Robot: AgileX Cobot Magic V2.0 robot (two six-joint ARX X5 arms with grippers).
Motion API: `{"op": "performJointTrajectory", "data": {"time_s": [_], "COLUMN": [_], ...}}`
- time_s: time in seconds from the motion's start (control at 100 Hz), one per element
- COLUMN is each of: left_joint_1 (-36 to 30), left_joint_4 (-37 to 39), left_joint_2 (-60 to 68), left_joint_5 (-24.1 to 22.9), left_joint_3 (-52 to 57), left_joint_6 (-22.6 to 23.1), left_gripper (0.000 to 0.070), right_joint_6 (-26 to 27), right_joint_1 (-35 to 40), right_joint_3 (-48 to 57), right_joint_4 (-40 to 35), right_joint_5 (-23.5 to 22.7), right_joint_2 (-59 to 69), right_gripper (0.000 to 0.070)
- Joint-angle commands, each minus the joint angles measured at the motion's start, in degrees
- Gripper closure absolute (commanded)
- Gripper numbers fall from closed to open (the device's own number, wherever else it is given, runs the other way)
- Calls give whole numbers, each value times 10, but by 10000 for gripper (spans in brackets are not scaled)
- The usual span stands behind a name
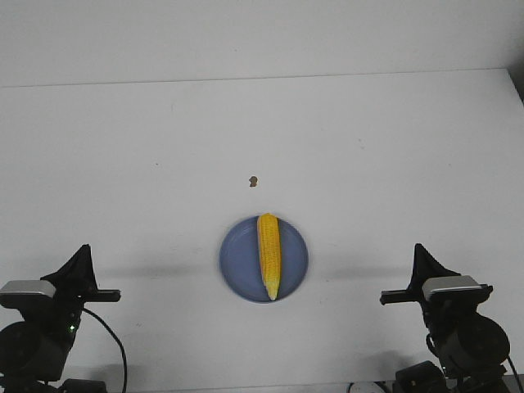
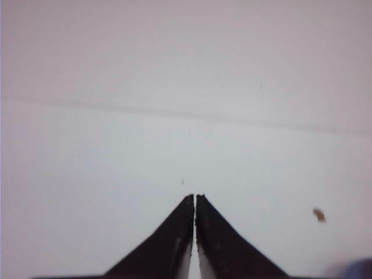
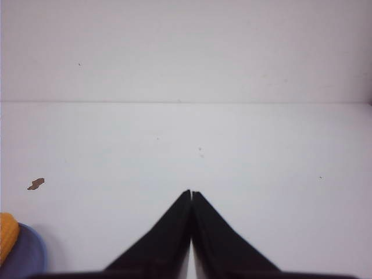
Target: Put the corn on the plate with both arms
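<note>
The corn (image 1: 268,255) lies across the plate (image 1: 237,264), midway between both claws and well apart from each; left claw (image 2: 195,197) and right claw (image 3: 191,193) are clenched, empty; the placing looks done; best keep both arms clear, high over the tabletop (image 1: 123,164)

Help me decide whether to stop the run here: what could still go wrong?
Little. The corn already lies on the plate, but its blunt end reaches the far rim, so a bump might roll it off. Both tools, left and right, are shut and well clear; needless reaching could nudge the plate.
</note>
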Motion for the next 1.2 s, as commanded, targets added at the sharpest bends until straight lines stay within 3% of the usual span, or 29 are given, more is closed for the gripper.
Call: {"op": "performJointTrajectory", "data": {"time_s": [0.0,0.11,0.35,1.19], "left_joint_1": [5,11,11,11], "left_joint_4": [38,80,92,174], "left_joint_2": [-22,-74,-148,-148], "left_joint_5": [-3,2,3,15], "left_joint_3": [-41,-116,-219,-291], "left_joint_6": [3,0,-4,0], "left_gripper": [686,686,686,686], "right_joint_6": [-4,-4,-4,-4], "right_joint_1": [1,1,1,1], "right_joint_3": [3,3,3,3], "right_joint_4": [5,5,5,6], "right_joint_5": [0,0,0,0], "right_joint_2": [0,0,0,0], "right_gripper": [697,697,697,697]}}
